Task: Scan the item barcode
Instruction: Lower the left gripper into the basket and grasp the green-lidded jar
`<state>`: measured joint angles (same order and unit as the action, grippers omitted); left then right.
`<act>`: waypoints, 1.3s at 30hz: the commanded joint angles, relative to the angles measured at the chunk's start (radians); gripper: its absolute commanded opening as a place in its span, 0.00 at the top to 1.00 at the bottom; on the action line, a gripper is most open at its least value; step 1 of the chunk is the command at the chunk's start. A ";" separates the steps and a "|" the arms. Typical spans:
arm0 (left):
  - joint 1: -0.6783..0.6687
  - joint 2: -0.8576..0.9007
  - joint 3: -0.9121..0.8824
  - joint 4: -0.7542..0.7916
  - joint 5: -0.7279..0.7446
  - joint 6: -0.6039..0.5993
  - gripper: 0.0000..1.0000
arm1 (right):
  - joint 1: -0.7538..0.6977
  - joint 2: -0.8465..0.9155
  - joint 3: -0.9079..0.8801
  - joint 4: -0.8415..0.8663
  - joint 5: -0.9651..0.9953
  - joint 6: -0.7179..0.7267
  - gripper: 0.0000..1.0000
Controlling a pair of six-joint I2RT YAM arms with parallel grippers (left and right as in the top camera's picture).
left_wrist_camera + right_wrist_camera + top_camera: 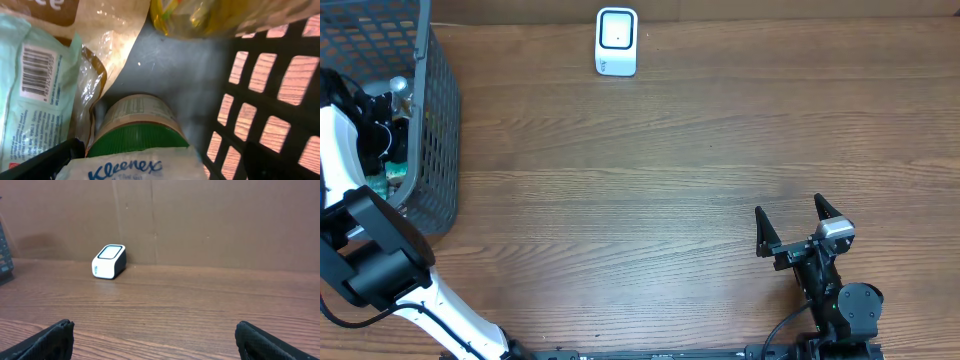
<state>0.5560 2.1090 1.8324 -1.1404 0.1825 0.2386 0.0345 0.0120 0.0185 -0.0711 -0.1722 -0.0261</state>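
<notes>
**A:** Well, our left gripper (162, 150) is hanging inside the grey plastic mesh basket (438, 120). Its jaws are standing wide open, holding nothing.

**B:** What are we seeing in there?

**A:** A pale green soft pack (25, 115) with a black barcode (37, 70), a clear bag with a brown label (95, 50), a clear bottle of yellow liquid (200, 15), a round jar with a green lid (137, 132) and a white Kleenex tissue pack (130, 167). The jar and tissues are sitting right between our fingers (50, 160).

**B:** Then we should be going down slowly, squeezing just one thing and keeping its barcode uncovered.

**A:** Yes. The small white box scanner (616, 42) is sitting well apart from the basket, on the brown wooden table (650, 180). Our right gripper (790, 210) is hanging open and empty too.
</notes>
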 commanded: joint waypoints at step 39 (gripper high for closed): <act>-0.006 -0.014 -0.023 -0.010 -0.036 -0.046 0.59 | 0.005 -0.009 -0.011 0.005 0.003 -0.005 0.00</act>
<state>0.5560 2.1098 1.8183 -1.1381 0.1413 0.2092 0.0345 0.0120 0.0185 -0.0715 -0.1722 -0.0265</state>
